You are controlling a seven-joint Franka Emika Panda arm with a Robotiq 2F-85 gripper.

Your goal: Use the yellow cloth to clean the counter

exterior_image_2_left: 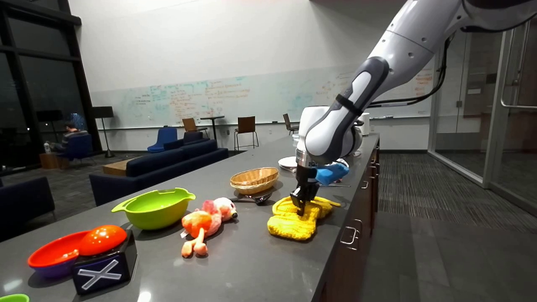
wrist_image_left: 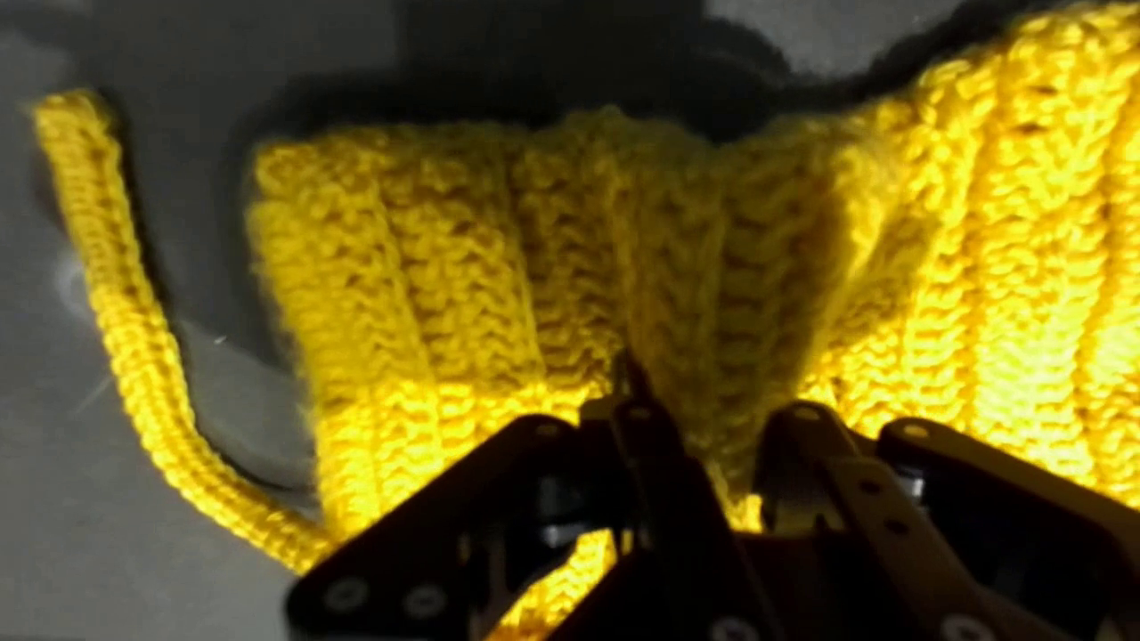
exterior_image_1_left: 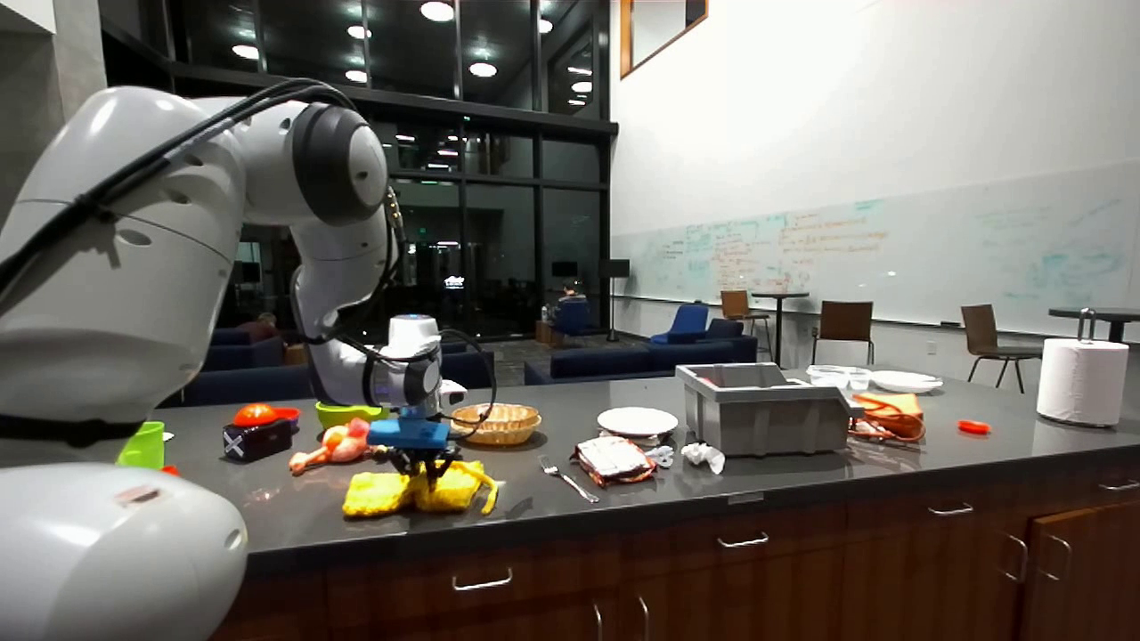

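Observation:
The yellow knitted cloth (exterior_image_1_left: 378, 496) lies on the dark grey counter (exterior_image_1_left: 294, 512) near its front edge. It also shows in an exterior view (exterior_image_2_left: 291, 226) and fills much of the wrist view (wrist_image_left: 427, 258). A thin yellow strap sticks out from one end of it. My gripper (exterior_image_1_left: 434, 476) points straight down at the cloth's middle, also in an exterior view (exterior_image_2_left: 301, 211). In the wrist view a fold of cloth is bunched up between the gripper's fingers (wrist_image_left: 708, 414), which are still closing on it. The rest of the cloth rests on the counter on both sides.
A plush toy (exterior_image_2_left: 209, 222), green bowl (exterior_image_2_left: 157, 209) and wicker basket (exterior_image_2_left: 254, 180) stand behind the cloth. A fork (exterior_image_1_left: 570, 481), a packet (exterior_image_1_left: 614, 459), crumpled tissue (exterior_image_1_left: 705, 457) and grey bin (exterior_image_1_left: 770, 427) lie farther along the counter. A black box (exterior_image_2_left: 105, 268) stands at the near end.

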